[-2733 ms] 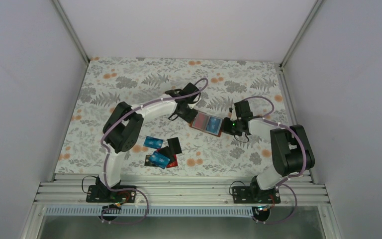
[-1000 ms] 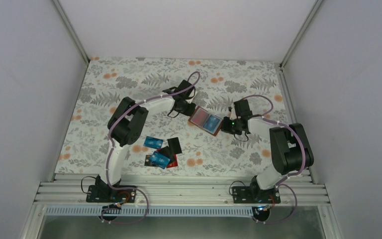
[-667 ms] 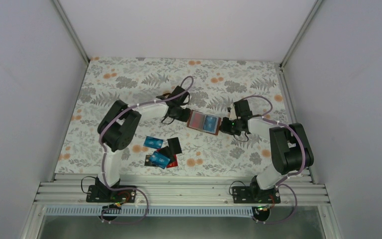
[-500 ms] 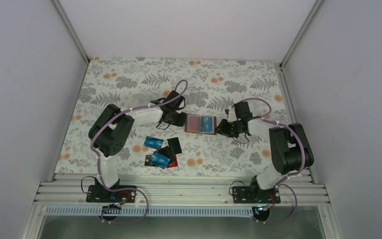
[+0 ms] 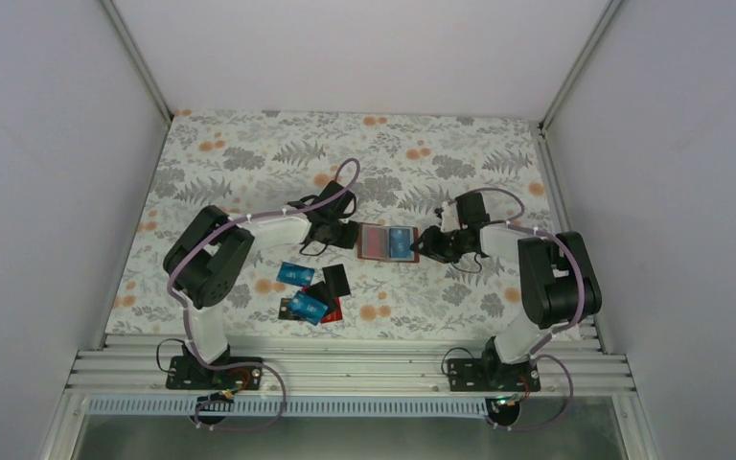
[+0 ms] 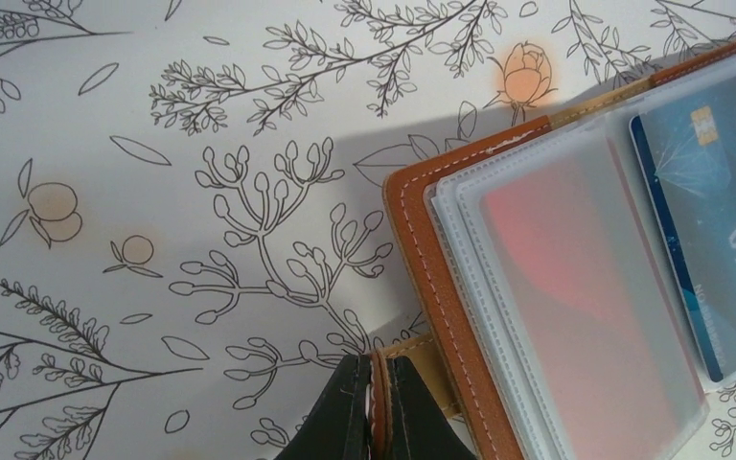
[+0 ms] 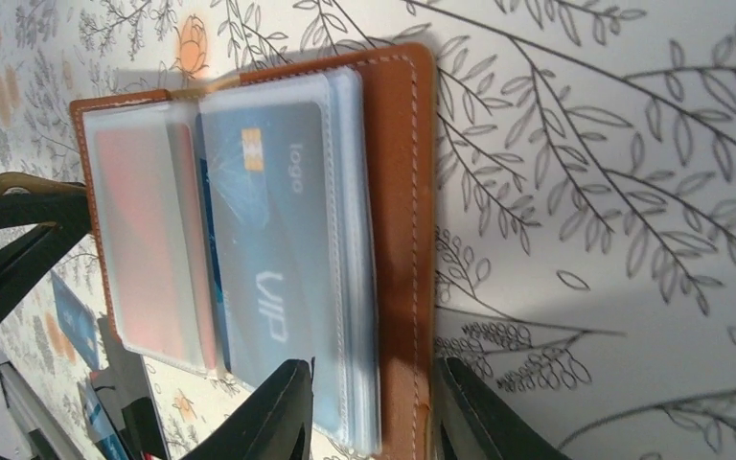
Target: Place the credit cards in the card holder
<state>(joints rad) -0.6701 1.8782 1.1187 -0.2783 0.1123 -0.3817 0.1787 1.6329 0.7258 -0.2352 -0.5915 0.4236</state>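
The card holder lies open on the cloth, reddish-brown with clear sleeves. One sleeve holds a blue card, another a red card. My left gripper is shut on the tan strap tab at the card holder's left edge. My right gripper is open, its fingers standing apart on either side of the card holder's right edge. Loose credit cards lie nearer the arm bases: a blue one, a black one, another blue one and a red one.
A floral cloth covers the table, with white walls on three sides. A metal rail runs along the near edge by the arm bases. The loose cards overlap in a small pile left of centre.
The left gripper has pulled the holder left and turned it square to the table edge. The right gripper has opened and let go of the holder's right edge.
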